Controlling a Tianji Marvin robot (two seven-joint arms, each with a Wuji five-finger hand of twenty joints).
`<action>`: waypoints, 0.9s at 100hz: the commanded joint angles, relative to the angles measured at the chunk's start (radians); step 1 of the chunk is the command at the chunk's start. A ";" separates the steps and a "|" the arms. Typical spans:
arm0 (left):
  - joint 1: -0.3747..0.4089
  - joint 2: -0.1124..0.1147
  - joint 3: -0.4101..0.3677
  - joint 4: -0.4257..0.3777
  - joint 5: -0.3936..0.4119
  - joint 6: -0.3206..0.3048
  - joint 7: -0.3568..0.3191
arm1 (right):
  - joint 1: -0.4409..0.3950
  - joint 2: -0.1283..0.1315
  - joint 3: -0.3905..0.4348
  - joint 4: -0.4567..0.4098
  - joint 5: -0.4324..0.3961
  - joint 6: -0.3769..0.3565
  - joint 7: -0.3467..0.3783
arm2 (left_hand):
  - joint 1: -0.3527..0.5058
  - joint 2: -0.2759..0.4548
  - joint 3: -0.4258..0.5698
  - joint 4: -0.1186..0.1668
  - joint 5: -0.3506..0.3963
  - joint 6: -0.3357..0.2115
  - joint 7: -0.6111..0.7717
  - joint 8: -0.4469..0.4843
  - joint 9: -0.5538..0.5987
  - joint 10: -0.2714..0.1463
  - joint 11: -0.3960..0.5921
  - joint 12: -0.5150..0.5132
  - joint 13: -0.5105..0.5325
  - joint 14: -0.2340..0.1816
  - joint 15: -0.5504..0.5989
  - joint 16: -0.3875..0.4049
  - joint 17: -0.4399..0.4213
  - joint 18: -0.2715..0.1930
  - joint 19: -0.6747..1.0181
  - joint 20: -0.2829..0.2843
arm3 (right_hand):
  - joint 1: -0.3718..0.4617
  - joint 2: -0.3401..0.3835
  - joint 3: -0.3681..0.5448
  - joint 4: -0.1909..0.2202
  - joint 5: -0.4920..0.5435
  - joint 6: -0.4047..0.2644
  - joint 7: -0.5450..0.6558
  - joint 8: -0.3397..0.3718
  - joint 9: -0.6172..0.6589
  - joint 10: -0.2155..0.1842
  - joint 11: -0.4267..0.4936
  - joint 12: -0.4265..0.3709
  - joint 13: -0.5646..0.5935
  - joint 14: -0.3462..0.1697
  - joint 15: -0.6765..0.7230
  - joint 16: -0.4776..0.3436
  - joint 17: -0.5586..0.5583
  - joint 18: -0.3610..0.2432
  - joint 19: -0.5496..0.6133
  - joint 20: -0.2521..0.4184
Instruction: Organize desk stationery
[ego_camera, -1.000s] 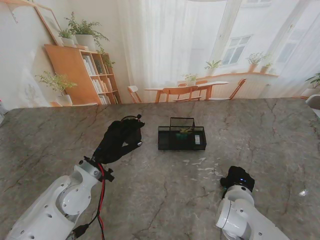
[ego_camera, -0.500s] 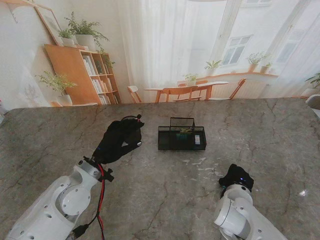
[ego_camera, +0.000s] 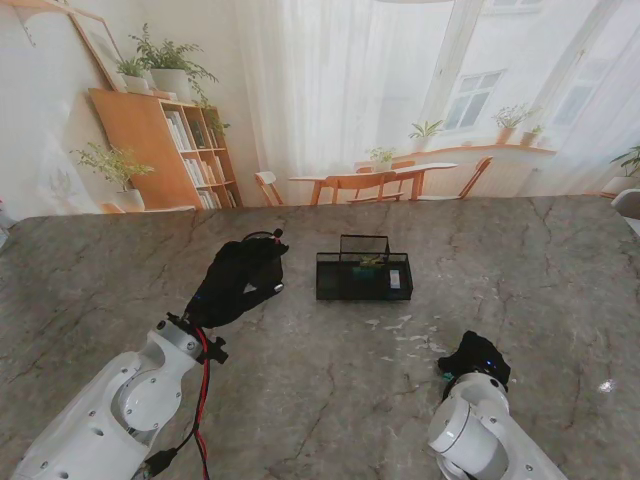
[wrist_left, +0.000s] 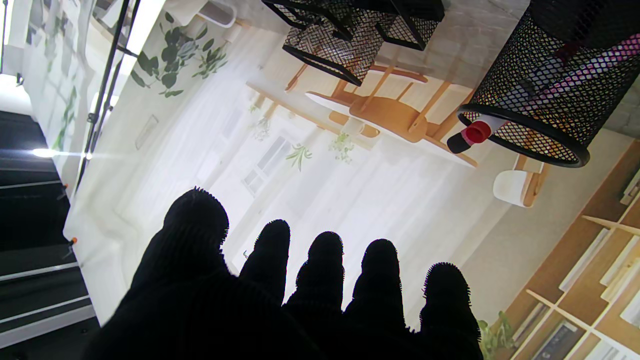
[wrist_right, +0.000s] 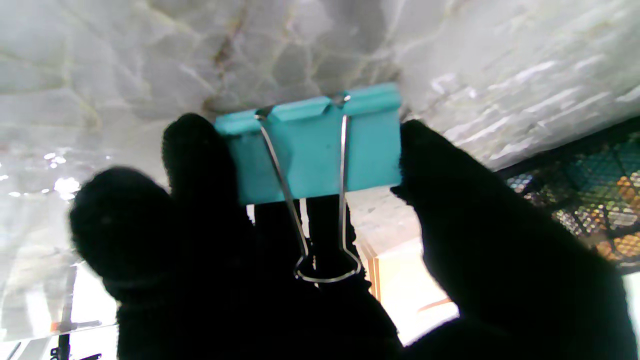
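Since the earlier frames the right robot hand (ego_camera: 477, 357) has drawn slightly nearer to me; the left robot hand (ego_camera: 240, 277) has stayed put left of the mesh organizer (ego_camera: 364, 275). The right robot hand pinches a teal binder clip (wrist_right: 320, 147) between thumb and fingers, pressed against the marble surface (ego_camera: 330, 390). From the stand the clip is mostly hidden. The left robot hand's fingers (wrist_left: 325, 265) are spread, holding nothing, near a mesh pen cup (wrist_left: 545, 82) with a red-capped marker (wrist_left: 475, 134).

Mesh organizer (ego_camera: 363, 275) between both hands.

Bright backlit, silhouetted fingers, slight blur
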 joint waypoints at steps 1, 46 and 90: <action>0.003 -0.002 0.001 -0.002 0.000 -0.003 0.001 | -0.006 -0.009 0.010 -0.026 0.008 -0.007 0.005 | 0.029 0.083 -0.027 -0.120 0.011 -0.005 0.006 0.005 0.006 0.000 -0.003 0.004 0.018 -0.008 0.003 0.010 -0.014 -0.013 0.008 -0.004 | 0.241 -0.062 0.253 0.033 0.008 -0.006 0.029 -0.018 0.018 -0.003 -0.014 -0.010 0.047 -0.184 0.027 -0.018 0.036 -0.228 0.035 -0.006; 0.003 -0.002 0.001 -0.002 0.001 -0.003 0.000 | 0.065 0.001 0.054 -0.114 0.029 -0.045 0.064 | 0.029 0.083 -0.027 -0.120 0.011 -0.005 0.006 0.005 0.005 -0.001 -0.003 0.003 0.017 -0.010 0.002 0.009 -0.014 -0.013 0.006 -0.004 | 0.252 -0.071 0.249 0.012 0.022 -0.029 0.032 -0.028 0.024 -0.010 -0.021 -0.014 0.051 -0.181 0.029 -0.030 0.037 -0.247 0.033 0.004; 0.011 -0.001 -0.010 -0.008 0.012 0.004 0.007 | 0.346 -0.017 -0.045 0.009 0.120 -0.023 0.091 | 0.029 0.083 -0.027 -0.121 0.012 -0.006 0.006 0.005 0.006 -0.002 -0.003 0.003 0.018 -0.009 0.003 0.010 -0.014 -0.013 0.006 -0.003 | 0.259 -0.064 0.234 0.003 0.024 -0.053 0.042 -0.030 0.024 -0.028 -0.028 -0.014 0.050 -0.186 0.023 -0.033 0.036 -0.261 0.021 0.008</action>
